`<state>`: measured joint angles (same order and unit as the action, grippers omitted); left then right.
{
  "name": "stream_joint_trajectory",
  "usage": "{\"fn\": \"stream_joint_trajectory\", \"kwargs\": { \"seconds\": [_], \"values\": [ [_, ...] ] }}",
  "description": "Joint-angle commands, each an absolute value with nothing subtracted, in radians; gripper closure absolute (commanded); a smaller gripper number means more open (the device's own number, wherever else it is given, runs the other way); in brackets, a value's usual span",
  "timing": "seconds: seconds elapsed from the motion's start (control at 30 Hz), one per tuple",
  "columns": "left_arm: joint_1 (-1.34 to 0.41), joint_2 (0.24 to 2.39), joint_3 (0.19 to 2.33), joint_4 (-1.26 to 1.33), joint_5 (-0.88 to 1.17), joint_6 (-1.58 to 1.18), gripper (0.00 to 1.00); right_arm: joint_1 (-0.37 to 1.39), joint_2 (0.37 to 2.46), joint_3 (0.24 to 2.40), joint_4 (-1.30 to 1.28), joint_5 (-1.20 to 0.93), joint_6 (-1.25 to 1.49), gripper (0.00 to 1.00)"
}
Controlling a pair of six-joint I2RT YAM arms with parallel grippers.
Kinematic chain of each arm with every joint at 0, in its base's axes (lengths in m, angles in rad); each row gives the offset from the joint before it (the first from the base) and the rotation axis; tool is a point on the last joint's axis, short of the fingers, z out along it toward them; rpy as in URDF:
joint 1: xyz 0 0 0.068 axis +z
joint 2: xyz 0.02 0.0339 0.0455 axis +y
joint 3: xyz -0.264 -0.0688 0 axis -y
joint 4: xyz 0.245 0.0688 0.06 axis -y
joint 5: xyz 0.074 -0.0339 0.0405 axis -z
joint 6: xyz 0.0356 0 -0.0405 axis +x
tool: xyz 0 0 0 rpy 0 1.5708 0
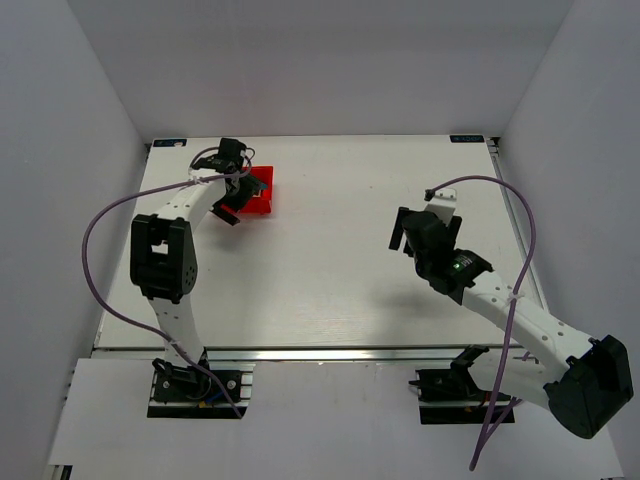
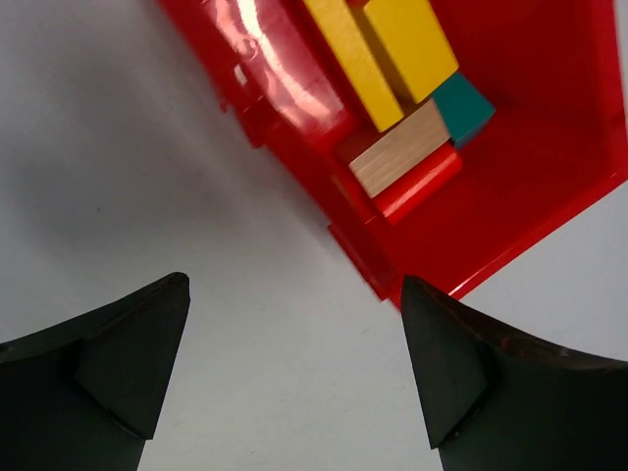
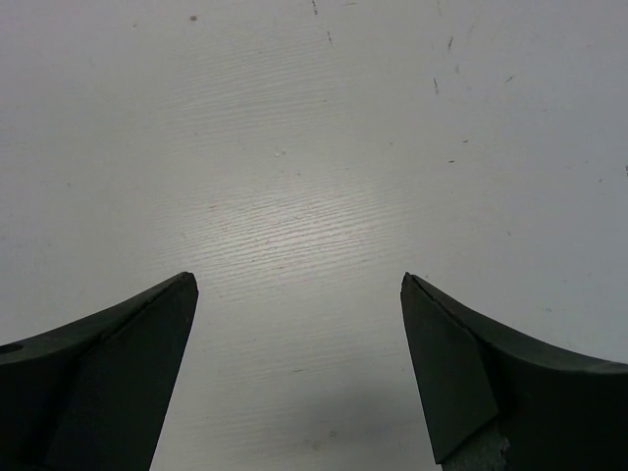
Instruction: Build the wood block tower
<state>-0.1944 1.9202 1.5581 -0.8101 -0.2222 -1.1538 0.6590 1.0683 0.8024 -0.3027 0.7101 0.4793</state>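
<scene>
No wood block tower is in view. Loose wood blocks lie side by side in a red bin at the table's back left: two long yellow ones, a teal one, a plain wooden one and a red one. In the top view the bin is partly hidden by my left arm. My left gripper hangs open over bare table just outside the bin's corner, its right finger close to the bin's wall. My right gripper is open and empty over bare table at mid right.
The white table is walled in by pale panels on the left, back and right. A purple cable loops off each arm. The arm bases sit at the near edge.
</scene>
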Motion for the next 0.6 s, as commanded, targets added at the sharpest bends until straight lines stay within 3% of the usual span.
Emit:
{"fn": "stream_joint_trajectory", "kwargs": {
  "seconds": [0.0, 0.27, 0.37, 0.4, 0.57],
  "values": [
    [-0.184, 1.934, 1.641, -0.822, -0.27, -1.204, 0.02, 0.646, 1.051, 0.815, -0.302, 0.767, 0.46, 0.11],
    [-0.183, 1.983, 1.621, -0.732, -0.218, -1.267, 0.1, 0.63, 1.078, 0.811, -0.295, 0.764, 0.426, 0.11],
    [-0.184, 2.032, 1.655, -0.768, -0.224, -1.278, 0.22, 0.623, 1.092, 0.821, -0.304, 0.758, 0.425, 0.11],
    [-0.183, 2.049, 1.66, -0.772, -0.221, -1.276, 0.33, 0.621, 1.094, 0.824, -0.308, 0.756, 0.425, 0.11],
    [-0.183, 2.072, 1.687, -0.815, -0.261, -1.256, 0.52, 0.617, 1.089, 0.825, -0.311, 0.753, 0.419, 0.11]
  ]
}}
